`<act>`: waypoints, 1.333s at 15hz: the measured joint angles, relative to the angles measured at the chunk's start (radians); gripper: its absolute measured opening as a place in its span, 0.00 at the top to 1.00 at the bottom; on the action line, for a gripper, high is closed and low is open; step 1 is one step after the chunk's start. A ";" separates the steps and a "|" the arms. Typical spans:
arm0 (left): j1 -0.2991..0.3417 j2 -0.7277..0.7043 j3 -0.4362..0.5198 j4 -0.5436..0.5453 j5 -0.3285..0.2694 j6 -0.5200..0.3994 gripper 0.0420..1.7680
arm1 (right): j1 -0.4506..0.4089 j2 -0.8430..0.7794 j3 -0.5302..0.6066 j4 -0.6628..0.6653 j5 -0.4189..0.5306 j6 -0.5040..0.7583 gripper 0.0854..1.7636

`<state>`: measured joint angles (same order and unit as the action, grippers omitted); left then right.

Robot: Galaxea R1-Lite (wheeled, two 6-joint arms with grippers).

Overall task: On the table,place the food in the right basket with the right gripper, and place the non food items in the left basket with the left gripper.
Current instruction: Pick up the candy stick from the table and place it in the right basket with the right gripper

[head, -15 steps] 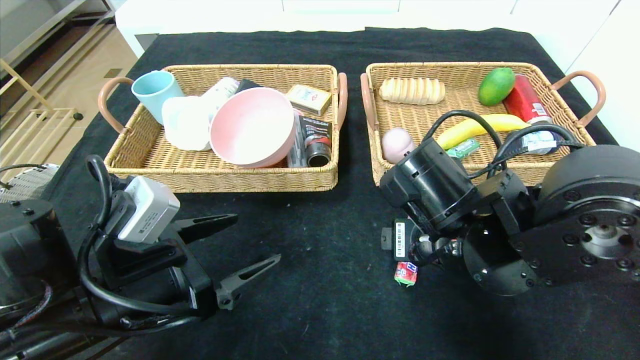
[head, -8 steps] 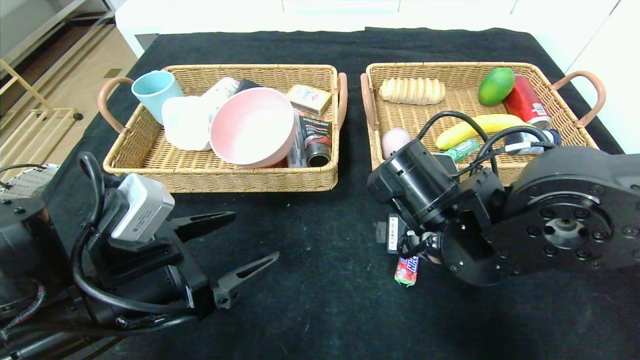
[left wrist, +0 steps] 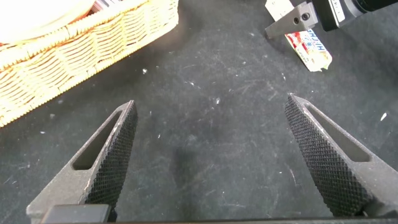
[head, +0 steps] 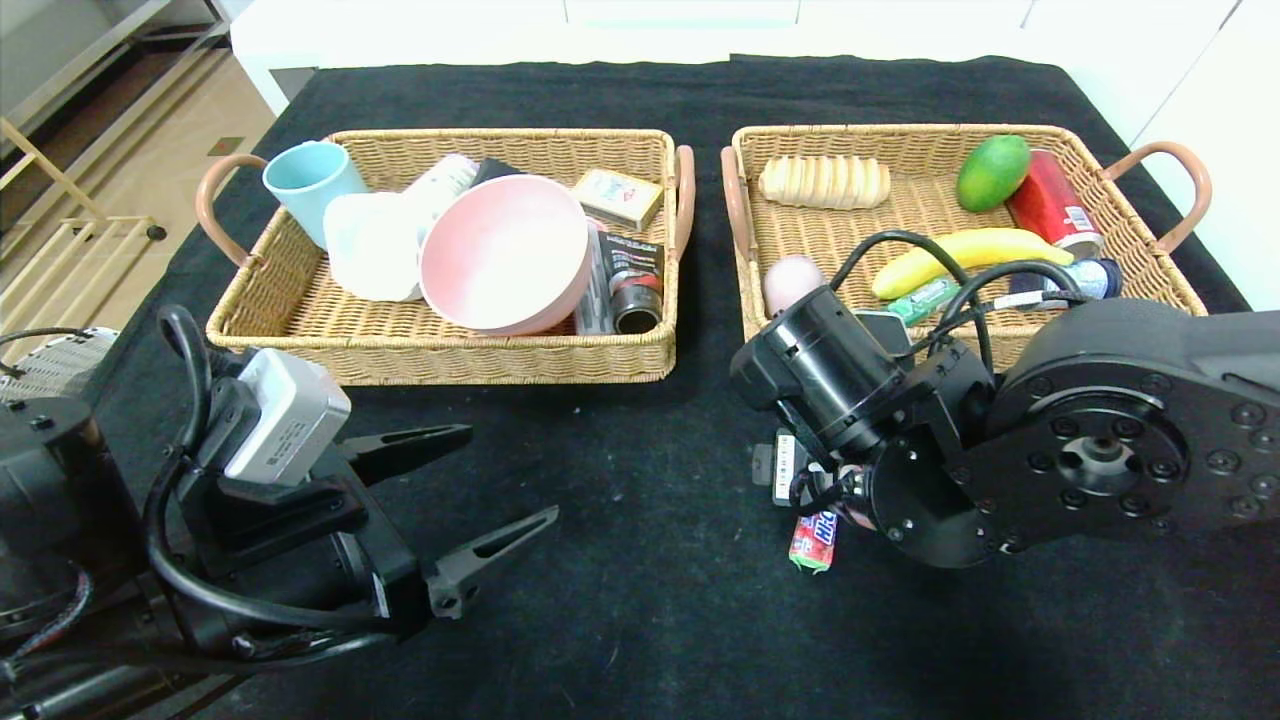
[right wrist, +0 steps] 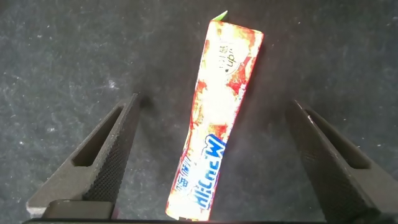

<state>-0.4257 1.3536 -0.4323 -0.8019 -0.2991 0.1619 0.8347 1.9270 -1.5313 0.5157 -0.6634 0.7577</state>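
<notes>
Your right gripper hangs spread wide over the candy stick pack on the table (left gripper parked, also spread).

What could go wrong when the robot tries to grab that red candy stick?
The red candy stick pack lies flat on the black cloth table, angled between the open fingers of the right end effector, so closing might pinch one end and twist it. It is thin, so the fingers might skim over it.
</notes>
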 joint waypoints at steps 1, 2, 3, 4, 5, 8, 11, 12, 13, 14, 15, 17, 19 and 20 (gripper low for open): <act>0.000 0.000 0.000 0.000 0.000 0.000 0.03 | 0.000 0.001 0.001 0.001 0.001 0.007 0.03; 0.000 0.000 0.000 0.000 0.000 0.000 0.03 | 0.000 0.003 0.002 0.001 0.001 0.009 0.03; 0.000 0.001 0.000 0.000 0.000 0.000 0.03 | 0.000 0.005 0.003 0.001 0.002 0.010 0.08; 0.000 0.001 0.000 0.000 0.000 0.000 0.03 | 0.000 0.007 0.004 0.001 0.002 0.010 0.18; 0.000 0.002 0.000 0.000 0.000 0.001 0.03 | 0.001 0.007 0.005 0.002 0.002 0.011 0.27; -0.001 0.004 0.002 0.000 -0.001 0.001 0.03 | 0.003 0.010 0.009 0.001 0.002 0.012 0.50; -0.003 0.006 0.005 0.002 -0.011 0.001 0.03 | 0.005 0.016 0.010 -0.001 0.001 0.013 0.83; -0.003 0.008 0.005 0.003 -0.012 0.001 0.03 | 0.005 0.019 0.010 -0.001 0.001 0.013 0.84; -0.003 0.008 0.005 0.003 -0.013 0.001 0.03 | 0.004 0.020 0.011 -0.001 0.000 0.013 0.84; -0.003 0.010 0.006 0.004 -0.013 0.001 0.03 | 0.003 0.021 0.011 0.000 0.000 0.018 0.84; -0.004 0.010 0.006 0.005 -0.013 0.001 0.03 | 0.003 0.022 0.011 0.000 0.000 0.028 0.84; -0.004 0.012 0.006 0.005 -0.013 0.001 0.03 | 0.003 0.024 0.011 0.000 0.001 0.031 0.84; -0.004 0.015 0.006 0.004 -0.013 0.001 0.03 | 0.003 0.026 0.011 0.000 0.000 0.031 0.84; -0.004 0.016 0.006 0.004 -0.014 0.001 0.03 | 0.003 0.027 0.011 0.000 0.000 0.031 0.84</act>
<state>-0.4296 1.3696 -0.4266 -0.7974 -0.3130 0.1634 0.8381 1.9545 -1.5202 0.5162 -0.6634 0.7885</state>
